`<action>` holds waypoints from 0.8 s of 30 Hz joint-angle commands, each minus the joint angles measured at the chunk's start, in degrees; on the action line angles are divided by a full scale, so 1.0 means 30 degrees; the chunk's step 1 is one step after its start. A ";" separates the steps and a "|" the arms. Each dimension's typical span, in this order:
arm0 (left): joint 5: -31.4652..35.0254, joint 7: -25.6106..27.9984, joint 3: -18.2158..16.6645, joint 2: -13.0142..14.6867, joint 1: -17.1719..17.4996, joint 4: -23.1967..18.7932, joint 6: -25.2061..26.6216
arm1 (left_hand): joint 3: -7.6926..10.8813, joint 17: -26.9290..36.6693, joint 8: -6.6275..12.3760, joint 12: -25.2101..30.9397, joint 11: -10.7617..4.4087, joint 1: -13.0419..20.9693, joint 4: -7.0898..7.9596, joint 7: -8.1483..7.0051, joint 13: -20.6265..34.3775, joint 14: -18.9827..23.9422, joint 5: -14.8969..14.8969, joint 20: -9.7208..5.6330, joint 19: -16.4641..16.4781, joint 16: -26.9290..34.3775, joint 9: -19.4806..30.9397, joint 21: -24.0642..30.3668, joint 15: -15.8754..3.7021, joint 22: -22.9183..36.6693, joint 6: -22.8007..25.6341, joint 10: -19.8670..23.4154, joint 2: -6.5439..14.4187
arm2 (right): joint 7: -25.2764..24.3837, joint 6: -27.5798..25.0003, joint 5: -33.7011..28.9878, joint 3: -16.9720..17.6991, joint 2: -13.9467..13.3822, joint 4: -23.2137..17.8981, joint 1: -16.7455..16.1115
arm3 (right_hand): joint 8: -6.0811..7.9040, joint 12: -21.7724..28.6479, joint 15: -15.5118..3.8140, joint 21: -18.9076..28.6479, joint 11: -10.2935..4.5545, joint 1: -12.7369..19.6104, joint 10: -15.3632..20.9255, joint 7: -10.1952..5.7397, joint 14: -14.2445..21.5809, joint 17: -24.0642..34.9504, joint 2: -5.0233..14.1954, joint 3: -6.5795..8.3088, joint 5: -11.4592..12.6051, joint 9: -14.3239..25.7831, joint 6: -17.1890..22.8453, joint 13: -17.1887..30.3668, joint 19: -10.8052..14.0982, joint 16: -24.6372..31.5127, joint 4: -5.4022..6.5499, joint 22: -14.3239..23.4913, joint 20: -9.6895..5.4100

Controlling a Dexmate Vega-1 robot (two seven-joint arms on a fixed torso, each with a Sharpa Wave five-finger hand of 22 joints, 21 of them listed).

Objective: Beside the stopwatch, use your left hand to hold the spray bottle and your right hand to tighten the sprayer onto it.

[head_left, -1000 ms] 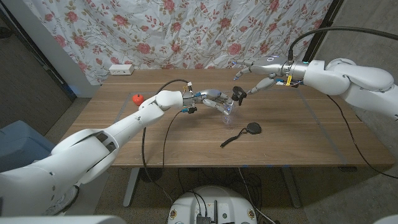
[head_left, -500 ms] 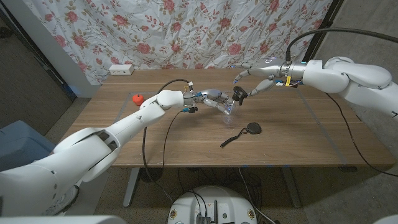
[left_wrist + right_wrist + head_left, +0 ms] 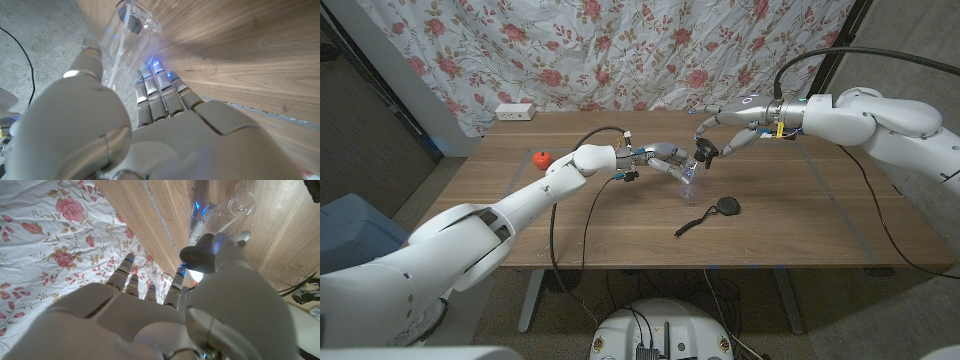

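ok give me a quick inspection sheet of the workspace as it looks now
surface: wooden table, bare grain
job's things: clear spray bottle in the left hand; black sprayer on its top; black stopwatch with cord lying beside it
clutter: small red object near the table's left side; white power strip at the back edge
hands: right hand at the sprayer
cables: black cable looping over the left arm
surroundings: floral curtain behind
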 commanded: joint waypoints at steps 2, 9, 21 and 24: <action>0.0468 0.0402 0.0065 0.0324 0.0236 -0.0794 0.0135 | 0.0032 0.0025 0.6863 -0.0014 -0.1804 0.1033 0.0059 -0.1840 0.0085 0.0066 0.0095 -0.1346 -0.0144 -0.0004 0.0077 0.0017 -0.2510 0.0027 0.2446 0.1911 0.1519 | 0.1616 -0.0222 0.0180 -0.0555 0.0436 -0.0014 0.0972 | 0.0197 0.0144 -0.0034 0.0118 0.0067 0.0034 -0.0013 -0.0049 -0.0083 0.0043 0.0025 0.0030 0.0085 0.0066 0.0495 0.0057 0.0182 0.0234 0.0175 0.0000 -0.0334; 0.0555 0.0564 -0.0017 0.0664 0.0533 -0.1618 0.0460 | 0.0023 0.0027 0.6874 -0.0023 -0.1862 0.1057 0.0036 -0.1854 0.0092 0.0066 0.0095 -0.1362 -0.0138 -0.0004 0.0077 0.0019 -0.2562 0.0026 0.2491 0.1927 0.1514 | 0.2627 -0.0713 0.0640 -0.0526 0.0300 -0.0366 0.1128 | 0.0368 0.0240 -0.0239 0.0232 0.0047 -0.0103 0.0190 -0.0047 0.0073 0.0070 -0.0022 -0.0079 0.0098 0.0098 0.0952 0.0047 0.0532 0.0358 0.0293 0.0003 -0.0633; 0.0687 0.0558 0.0035 0.0714 0.0606 -0.1777 0.0495 | 0.0031 0.0028 0.6861 -0.0032 -0.1870 0.1063 0.0044 -0.1837 0.0102 0.0057 0.0103 -0.1358 -0.0142 -0.0016 0.0078 0.0018 -0.2534 0.0026 0.2478 0.1958 0.1555 | 0.3389 -0.0846 0.1425 -0.0492 0.0235 -0.0663 0.1235 | 0.0798 0.0337 -0.0441 0.0254 -0.0021 -0.0349 0.0498 -0.0024 0.0243 0.0100 -0.0008 -0.0235 0.0102 0.0222 0.1939 0.0023 0.0794 0.0482 0.0464 -0.0004 -0.0909; 0.0693 0.0572 0.0033 0.0700 0.0608 -0.1750 0.0489 | 0.0033 0.0022 0.6848 -0.0044 -0.1848 0.1062 0.0043 -0.1832 0.0106 0.0069 0.0103 -0.1357 -0.0137 -0.0020 0.0079 0.0020 -0.2527 0.0026 0.2449 0.1940 0.1557 | 0.3291 -0.0790 0.1442 -0.0495 0.0243 -0.0620 0.1169 | 0.1017 0.0381 -0.0493 0.0239 -0.0100 -0.0424 0.0665 -0.0030 0.0280 0.0109 0.0005 -0.0293 0.0104 0.0288 0.2422 0.0012 0.0842 0.0512 0.0509 -0.0005 -0.0936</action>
